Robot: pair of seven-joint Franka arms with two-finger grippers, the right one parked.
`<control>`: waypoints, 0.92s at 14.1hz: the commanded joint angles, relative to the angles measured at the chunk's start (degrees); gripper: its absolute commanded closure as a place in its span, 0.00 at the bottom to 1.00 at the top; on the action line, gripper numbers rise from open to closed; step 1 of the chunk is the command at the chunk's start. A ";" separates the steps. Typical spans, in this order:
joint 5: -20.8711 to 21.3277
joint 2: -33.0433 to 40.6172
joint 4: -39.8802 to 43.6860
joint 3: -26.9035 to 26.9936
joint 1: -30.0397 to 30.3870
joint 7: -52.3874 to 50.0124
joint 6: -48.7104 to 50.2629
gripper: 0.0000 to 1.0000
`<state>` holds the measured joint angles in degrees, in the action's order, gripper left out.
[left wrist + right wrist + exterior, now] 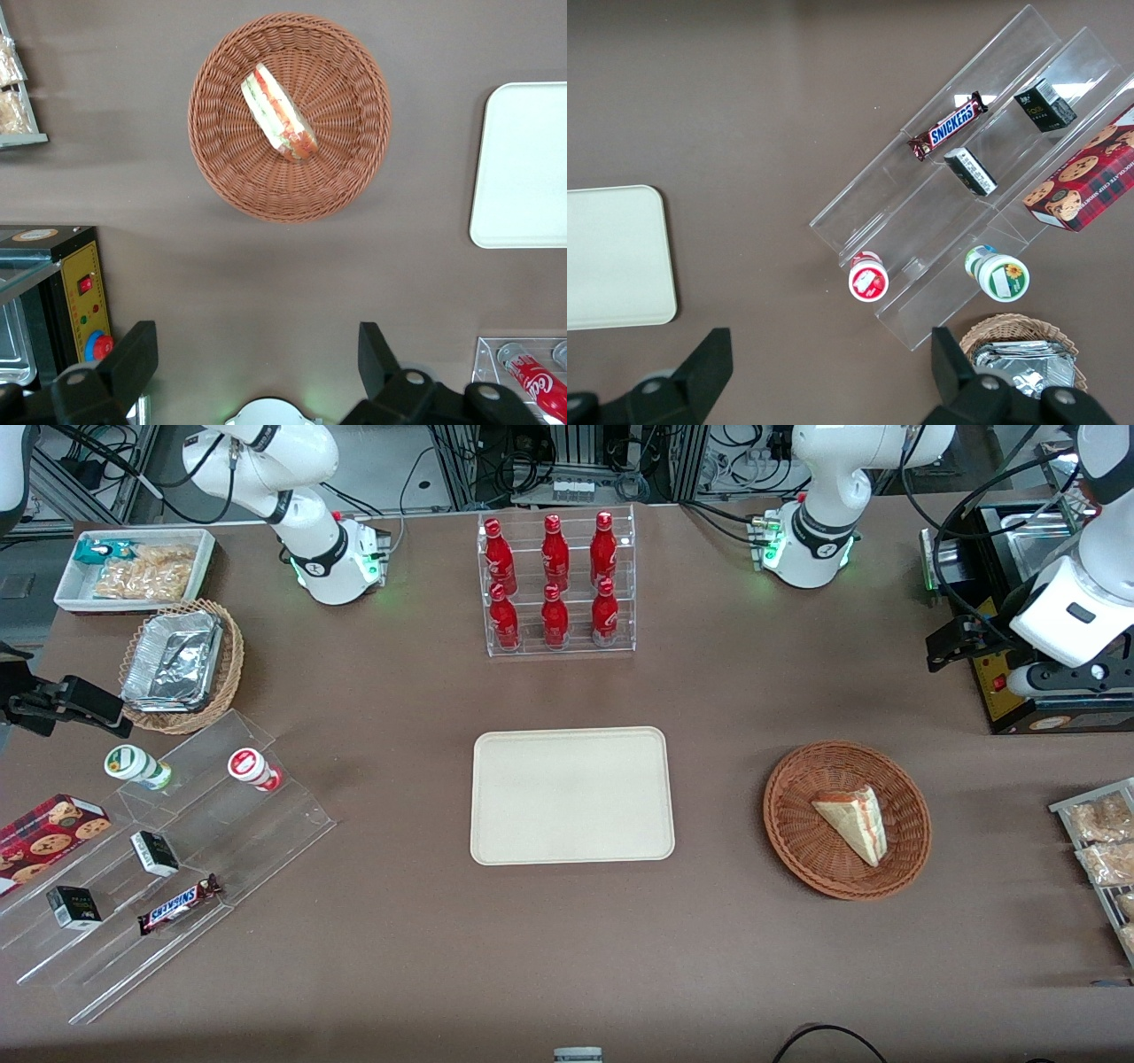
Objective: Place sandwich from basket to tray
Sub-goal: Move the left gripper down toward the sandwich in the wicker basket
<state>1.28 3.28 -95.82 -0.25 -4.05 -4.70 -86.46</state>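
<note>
Nothing done yet. Sandwich [853, 824] lies in basket [788, 828], tray [571, 795] bare. My claw [257, 359] spread apart, high above table, holding nothing. Reach, grip, carry remain.

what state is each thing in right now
triangular white-bread sandwich: lying in the basket, untouched
round reddish-brown wicker basket: holds only the sandwich
flat cream rectangular tray: bare, nothing on it
left arm's pincer: open, high above the table, holding nothing
</note>
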 commanded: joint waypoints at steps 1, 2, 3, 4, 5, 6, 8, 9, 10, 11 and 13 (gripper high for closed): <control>-0.23 -0.90 0.55 -0.19 0.01 1.19 -0.90 0.00; -0.66 -1.69 0.64 -0.19 0.01 1.10 -1.51 0.00; -0.75 -2.13 0.64 -0.19 0.10 1.10 -1.61 0.00; -0.66 -3.61 0.73 -0.19 0.10 1.10 -1.96 0.00; -0.49 -5.02 0.81 -0.19 0.10 1.10 -2.40 0.00; -0.23 -6.34 0.47 -0.19 0.10 1.10 -3.88 0.00; -0.14 -10.11 0.37 -0.10 0.36 1.10 -6.78 0.00; 0.04 -11.52 0.20 -0.10 0.45 1.10 -8.53 0.00; 0.04 -12.76 -0.58 -0.01 0.53 1.10 -10.81 0.00; 0.04 -13.90 -1.55 -0.01 0.54 1.10 -13.53 0.00; 0.04 -16.18 -3.75 0.07 0.62 0.93 -18.28 0.00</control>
<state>1.29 -11.58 -97.93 -0.07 -3.85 -4.39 -101.27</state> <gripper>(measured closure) 0.000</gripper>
